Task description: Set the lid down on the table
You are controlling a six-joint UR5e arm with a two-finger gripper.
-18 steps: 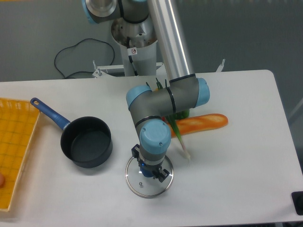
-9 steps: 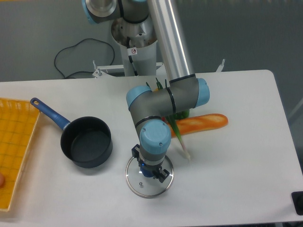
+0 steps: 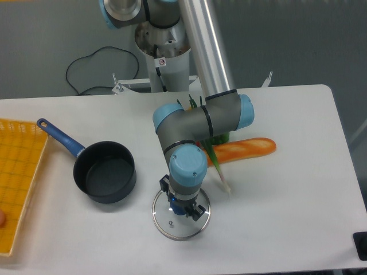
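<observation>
- Lid lies flat on the table, low in the frame and a little left of centre, its metal rim a full ring on the white surface.
- The glass is clear, and a tiny vent hole shows left of the middle of the disc.
- The gripper points straight down over the middle of the lid, with a bit of blue knob visible between its dark fingers.
- The wrist blocks the fingertips from above, so it is not possible to tell whether they pinch the knob or stand spread around it.
- The arm comes down from the top centre of the frame as a silver tube, bends at a grey elbow with blue caps, and ends in a blue-capped wrist directly above the lid.
- A dark saucepan with a blue handle sits to the left of the lid, near it but not touching; it is uncovered and its handle points to the upper left.
- A yellow-orange tray with a grid pattern lies at the left edge of the frame, well apart from the lid.
- An orange baguette-like item lies right of the arm's elbow, above and to the right of the lid.
- A green-and-white stalk runs diagonally from under the elbow toward the lower right, ending just beside the lid's upper right rim.
- A black cable loops on the grey floor beyond the table's far edge, upper left.
</observation>
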